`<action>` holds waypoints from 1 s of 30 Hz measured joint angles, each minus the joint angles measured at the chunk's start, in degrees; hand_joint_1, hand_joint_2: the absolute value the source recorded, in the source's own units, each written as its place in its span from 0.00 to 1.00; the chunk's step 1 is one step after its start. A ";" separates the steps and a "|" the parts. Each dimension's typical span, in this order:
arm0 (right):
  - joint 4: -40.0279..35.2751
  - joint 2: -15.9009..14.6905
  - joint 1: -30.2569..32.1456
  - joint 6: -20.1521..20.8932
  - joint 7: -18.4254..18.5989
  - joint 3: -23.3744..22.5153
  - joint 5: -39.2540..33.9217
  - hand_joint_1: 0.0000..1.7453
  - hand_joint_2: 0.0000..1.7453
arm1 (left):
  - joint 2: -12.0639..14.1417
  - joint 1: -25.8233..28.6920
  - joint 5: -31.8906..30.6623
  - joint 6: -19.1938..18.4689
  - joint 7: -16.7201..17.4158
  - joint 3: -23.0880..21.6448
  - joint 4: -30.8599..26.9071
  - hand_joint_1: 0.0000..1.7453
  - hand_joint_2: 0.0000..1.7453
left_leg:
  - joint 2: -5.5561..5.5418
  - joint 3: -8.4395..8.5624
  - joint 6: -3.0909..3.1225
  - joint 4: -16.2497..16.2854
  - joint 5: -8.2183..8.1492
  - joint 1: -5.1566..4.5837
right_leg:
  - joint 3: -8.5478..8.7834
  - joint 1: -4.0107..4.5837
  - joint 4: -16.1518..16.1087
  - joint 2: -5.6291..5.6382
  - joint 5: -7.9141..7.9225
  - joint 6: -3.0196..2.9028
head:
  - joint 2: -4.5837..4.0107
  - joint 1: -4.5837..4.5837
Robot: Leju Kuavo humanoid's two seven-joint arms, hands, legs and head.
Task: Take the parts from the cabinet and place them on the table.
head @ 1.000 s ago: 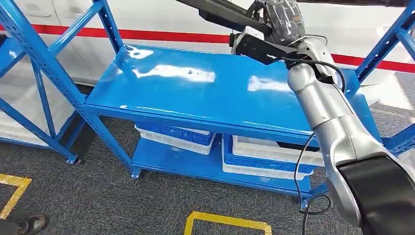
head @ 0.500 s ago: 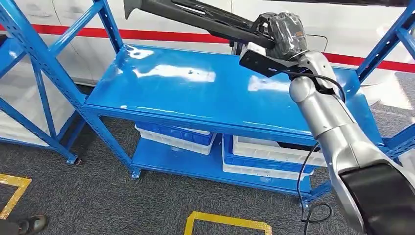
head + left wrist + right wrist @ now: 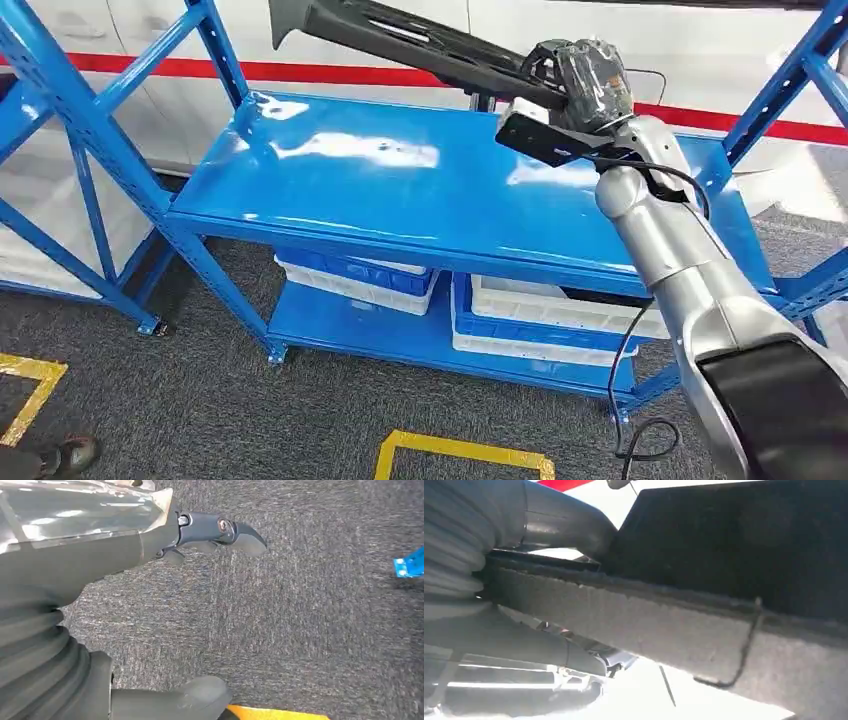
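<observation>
Your right robot hand [image 3: 585, 75] grips the long, stiff dark part [image 3: 400, 40] by one end, at 1 o'clock above the blue desk [image 3: 400, 190], so expect the far end to lever; your left robot hand [image 3: 150, 580] hangs slack, holding nothing.

Right arm [image 3: 680, 270]: silver rounded metal segments, black upper cover, thin black cable looping alongside. Right hand [image 3: 590, 75]: dark, clear-plastic wrapped. Left hand [image 3: 75, 580]: grey ribbed cover, thick grey thumb, screws.
</observation>
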 joint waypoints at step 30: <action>3.19 0.77 -0.04 -1.60 -0.07 0.31 0.68 0.97 1.00 | -0.28 -0.28 -1.46 0.15 0.33 -0.83 -0.04 0.00 1.00 | 0.80 -5.18 -0.40 1.21 3.59 0.30 | 2.48 0.01 1.26 -0.09 -4.03 0.25 | 0.00 0.19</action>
